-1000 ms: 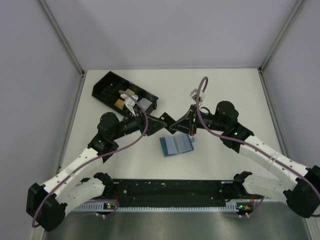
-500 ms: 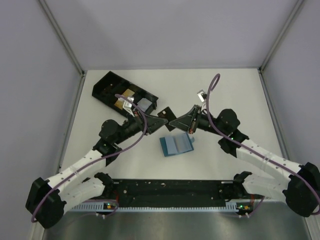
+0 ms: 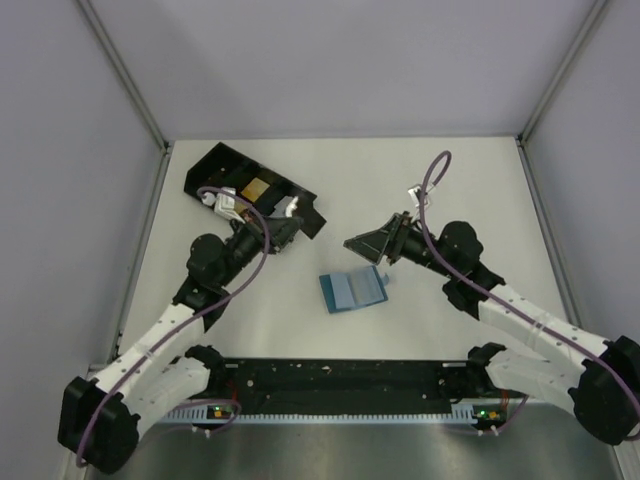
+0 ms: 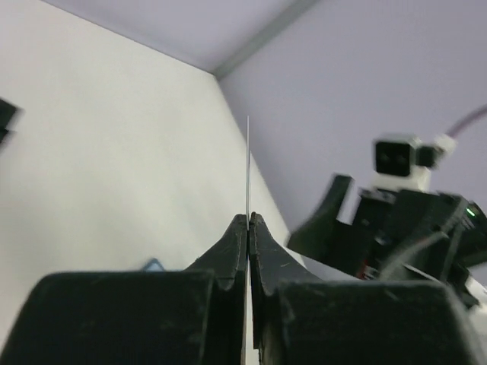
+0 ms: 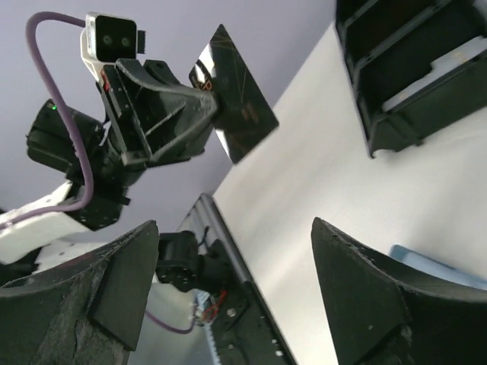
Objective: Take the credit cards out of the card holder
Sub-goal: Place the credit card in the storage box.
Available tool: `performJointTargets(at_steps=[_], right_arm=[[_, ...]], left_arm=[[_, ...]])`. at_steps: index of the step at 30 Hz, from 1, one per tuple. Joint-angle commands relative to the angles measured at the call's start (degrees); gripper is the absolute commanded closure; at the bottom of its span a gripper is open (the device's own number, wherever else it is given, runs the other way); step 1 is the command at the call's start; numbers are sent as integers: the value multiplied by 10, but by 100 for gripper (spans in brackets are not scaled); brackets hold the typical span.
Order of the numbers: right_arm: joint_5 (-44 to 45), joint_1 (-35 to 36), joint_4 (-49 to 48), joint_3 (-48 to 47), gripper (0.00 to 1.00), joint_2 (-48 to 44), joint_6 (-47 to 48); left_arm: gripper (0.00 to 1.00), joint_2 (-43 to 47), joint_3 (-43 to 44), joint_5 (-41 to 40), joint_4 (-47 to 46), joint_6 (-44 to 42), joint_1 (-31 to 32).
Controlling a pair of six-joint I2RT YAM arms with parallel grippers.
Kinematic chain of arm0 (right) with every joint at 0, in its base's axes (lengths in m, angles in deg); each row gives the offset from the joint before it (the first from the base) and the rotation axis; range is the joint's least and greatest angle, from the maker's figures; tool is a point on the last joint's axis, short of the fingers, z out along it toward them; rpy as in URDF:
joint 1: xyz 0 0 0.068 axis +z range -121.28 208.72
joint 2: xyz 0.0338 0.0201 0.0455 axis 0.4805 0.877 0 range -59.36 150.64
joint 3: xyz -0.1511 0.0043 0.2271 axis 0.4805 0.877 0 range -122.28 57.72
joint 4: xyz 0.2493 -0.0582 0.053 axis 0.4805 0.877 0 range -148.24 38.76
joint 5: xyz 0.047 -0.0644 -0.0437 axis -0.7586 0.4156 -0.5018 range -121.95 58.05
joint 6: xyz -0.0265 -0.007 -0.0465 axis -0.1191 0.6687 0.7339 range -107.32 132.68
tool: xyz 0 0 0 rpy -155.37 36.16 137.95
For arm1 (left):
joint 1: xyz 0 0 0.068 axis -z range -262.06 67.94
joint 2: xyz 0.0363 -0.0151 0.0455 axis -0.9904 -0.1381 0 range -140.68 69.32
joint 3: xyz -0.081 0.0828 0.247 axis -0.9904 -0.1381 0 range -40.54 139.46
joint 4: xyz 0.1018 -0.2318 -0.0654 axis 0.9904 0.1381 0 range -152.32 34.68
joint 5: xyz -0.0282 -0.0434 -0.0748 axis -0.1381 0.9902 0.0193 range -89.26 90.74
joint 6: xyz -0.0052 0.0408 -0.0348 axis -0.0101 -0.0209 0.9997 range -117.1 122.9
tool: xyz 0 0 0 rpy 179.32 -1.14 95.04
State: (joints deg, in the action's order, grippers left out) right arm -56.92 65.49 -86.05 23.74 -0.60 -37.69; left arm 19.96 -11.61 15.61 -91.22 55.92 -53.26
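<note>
left hand: pressed together on a thin card, pinching it by one edge

card: up in the air, off the worktop, tilted; dark and shiny from the right wrist view, just a hairline seen edge-on from the left wrist view; hanging close to one end of the tray

right hand: spread wide, nothing in it, pointing toward the left hand with a clear gap between the two

holder: lying open and flat on the worktop, nearer the arm bases than either hand, roughly between them and a bit closer to the right one; nothing touching it

holder inside: paler blue panels facing up; can't tell whether any cards sit in there

tray: black, compartmented, back left of the worktop, set at an angle; small stuff in the compartments including a tan bit, too small to say what it is

cables: purple, one looping up over each wrist, e.g. the right cable
</note>
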Motion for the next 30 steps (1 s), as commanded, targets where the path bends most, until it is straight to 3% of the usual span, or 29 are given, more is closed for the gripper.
performJointTargets(at_steps=[1,5,13,17,23,30], right_arm=[[54,-19,96,1,16,-49,73],[93,-19,175,-3,6,-66,134],[89,-19,204,2,3,-68,189],[88,-19,198,11,2,-61,191],[80,-21,190,22,2,-49,193],[68,-28,188,30,2,-43,187]], left_arm=[[100,-12,43,-21,76,-29,-96],[100,-74,94,13,107,-43,-202],[100,-291,244,86,107,-72,-393],[100,-421,348,101,138,-98,-425],[100,-573,469,137,144,-66,-453],[100,-704,598,161,178,-57,-467]])
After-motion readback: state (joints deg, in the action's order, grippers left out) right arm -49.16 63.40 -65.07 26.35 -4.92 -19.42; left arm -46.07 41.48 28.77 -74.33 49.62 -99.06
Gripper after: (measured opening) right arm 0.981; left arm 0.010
